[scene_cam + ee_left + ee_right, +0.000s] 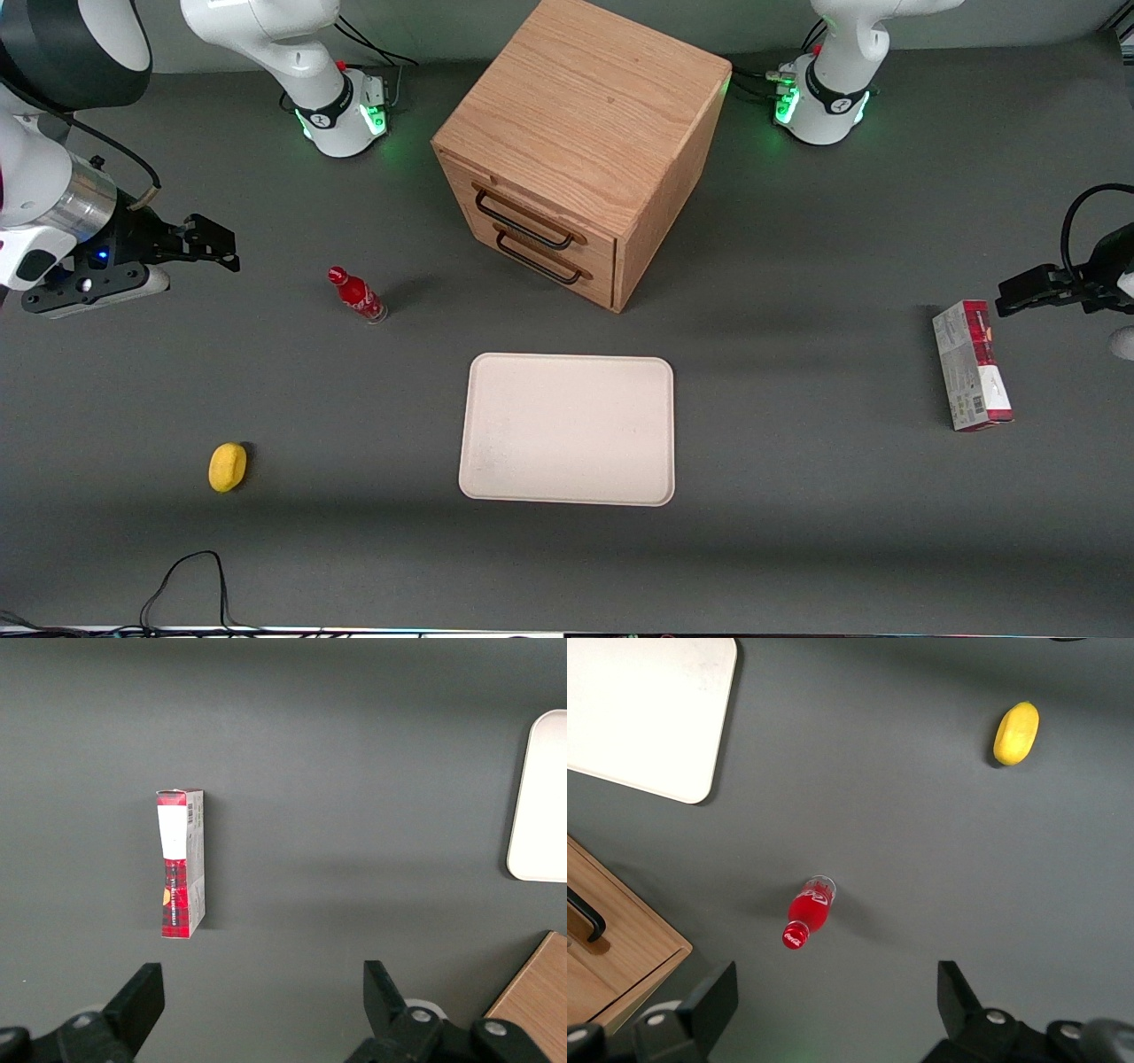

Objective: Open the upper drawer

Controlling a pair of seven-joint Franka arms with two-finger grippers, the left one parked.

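Note:
The oak cabinet (585, 133) stands at the back middle of the table. Its upper drawer (532, 213) is closed, with a long black wire handle (523, 224); the lower drawer (549, 261) sits just beneath it. My right gripper (217, 246) hangs open and empty above the table at the working arm's end, well away from the cabinet. In the right wrist view the open gripper (833, 1005) is above bare table, with a corner of the cabinet (620, 948) beside it.
A red bottle (357, 295) stands between the gripper and the cabinet, also in the right wrist view (808, 912). A cream tray (568, 429) lies nearer the camera than the cabinet. A yellow lemon (228, 466) and a red-white box (971, 365) lie on the table.

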